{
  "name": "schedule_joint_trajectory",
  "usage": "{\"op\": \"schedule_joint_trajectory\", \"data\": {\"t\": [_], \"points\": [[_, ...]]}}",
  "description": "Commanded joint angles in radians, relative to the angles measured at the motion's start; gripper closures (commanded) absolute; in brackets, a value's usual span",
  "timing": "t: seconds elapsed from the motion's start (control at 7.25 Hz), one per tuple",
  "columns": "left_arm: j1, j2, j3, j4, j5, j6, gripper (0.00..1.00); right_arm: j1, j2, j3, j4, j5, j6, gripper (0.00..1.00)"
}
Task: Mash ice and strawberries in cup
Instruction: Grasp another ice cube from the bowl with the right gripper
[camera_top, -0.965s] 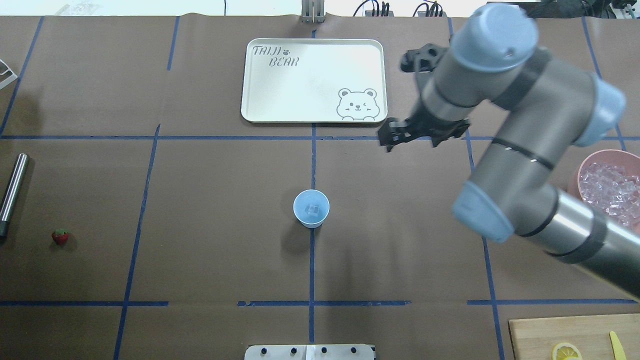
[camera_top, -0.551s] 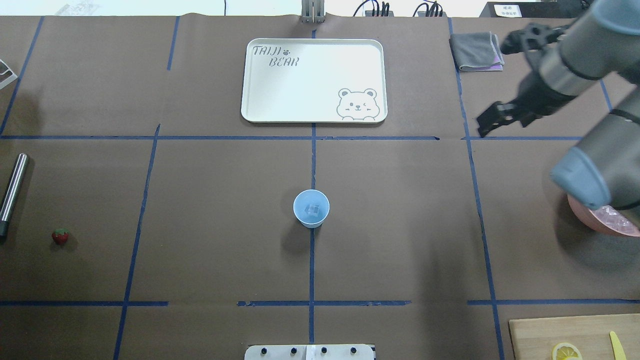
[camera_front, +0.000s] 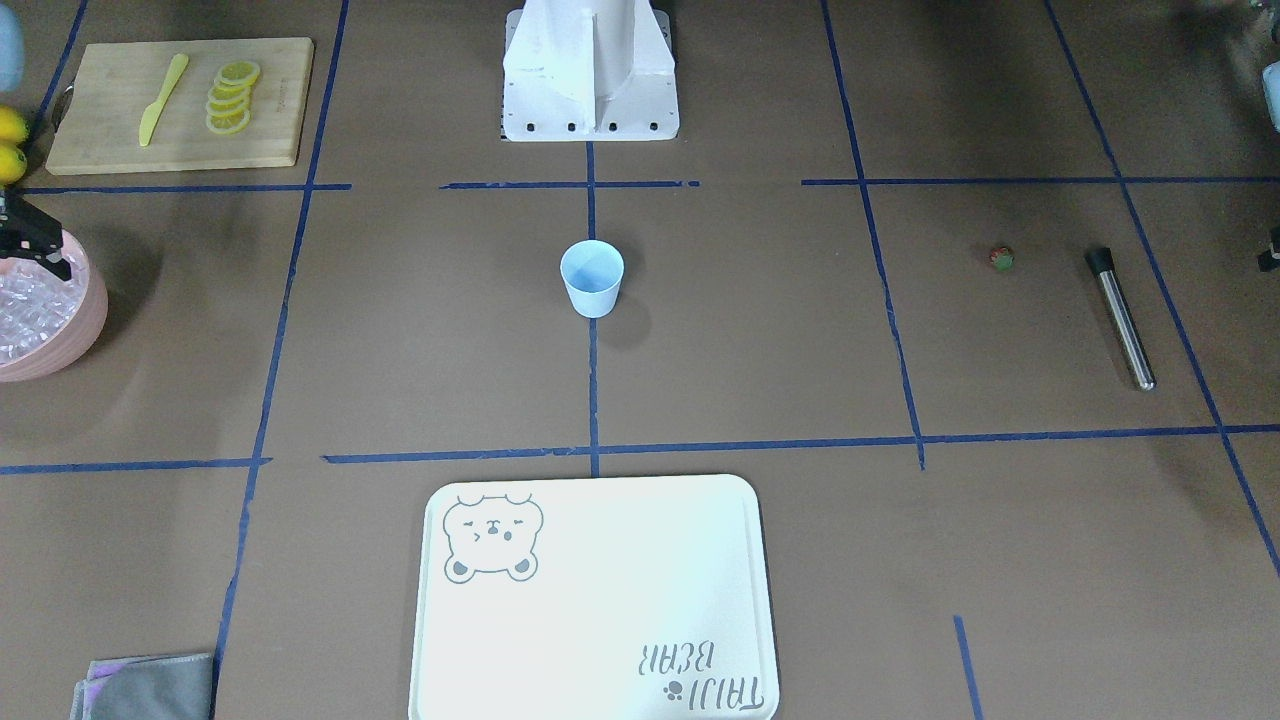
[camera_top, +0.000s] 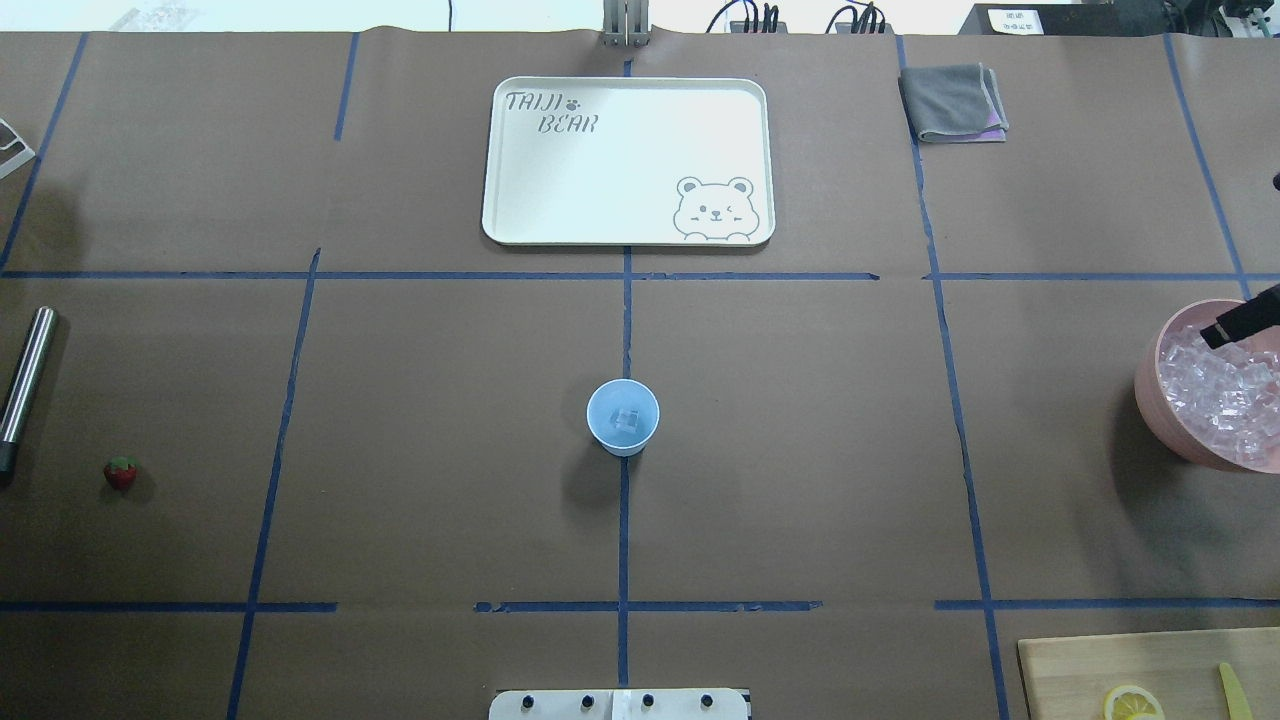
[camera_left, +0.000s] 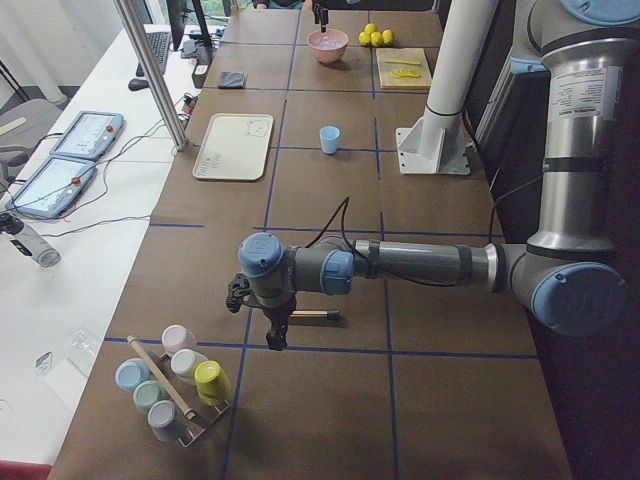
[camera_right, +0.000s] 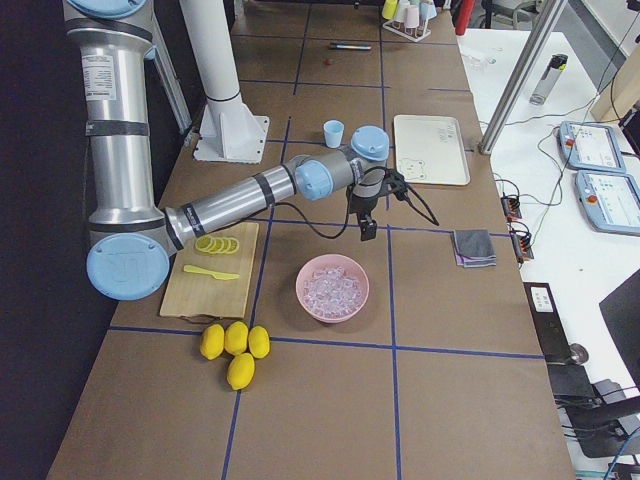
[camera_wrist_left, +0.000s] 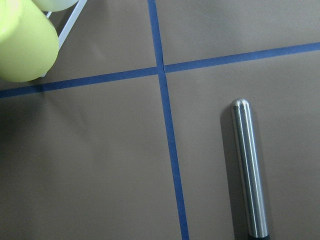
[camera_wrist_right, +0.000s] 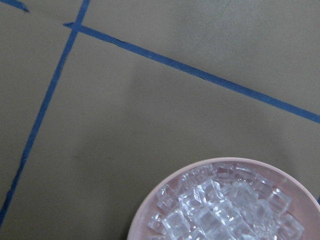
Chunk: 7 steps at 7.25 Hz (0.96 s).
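Observation:
The pale blue cup (camera_top: 622, 417) stands upright at the table's middle with a little ice (camera_top: 627, 421) in it; it also shows in the front view (camera_front: 592, 278). The strawberry (camera_top: 121, 473) lies on the table far left, near a steel rod (camera_top: 25, 385). More ice (camera_top: 1215, 390) fills the pink bowl (camera_top: 1148, 395) at the right edge. My right gripper (camera_top: 1240, 322) hangs over the bowl's far rim, mostly out of frame; it is open. My left gripper (camera_left: 272, 340) hovers off the table's left end by the rod (camera_wrist_left: 249, 167); it is open.
A white bear tray (camera_top: 628, 160) lies at the back centre and a grey cloth (camera_top: 953, 102) at the back right. A cutting board (camera_front: 180, 100) with lemon slices and a yellow knife sits near the robot's right. A rack of cups (camera_left: 175, 385) stands beyond the left gripper.
My right arm has swung from beside the tray to the right, leaving most of the overhead view; its gripper now hangs over the pink bowl. Cup and strawberry have not moved.

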Motion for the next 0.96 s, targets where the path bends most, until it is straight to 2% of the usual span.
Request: {"op": "schedule_joint_trajectory", "data": {"t": [0.0,0.28,0.55,0.83], "points": [[0.000,0.000,-0.001,-0.002,0.000,0.000,0.00,0.004,-0.040,-0.076,0.135,-0.022,0.000,0.19],[0.000,-0.002,0.001,-0.002,0.000,-0.002,0.00,0.004,-0.039,-0.135,0.149,-0.031,0.000,0.18],[0.000,-0.002,-0.001,-0.002,0.000,-0.002,0.00,0.003,-0.037,-0.153,0.147,-0.082,0.021,0.19],[0.000,-0.002,-0.001,-0.003,-0.002,-0.002,0.00,-0.014,-0.037,-0.161,0.149,-0.083,0.031,0.28]]}}
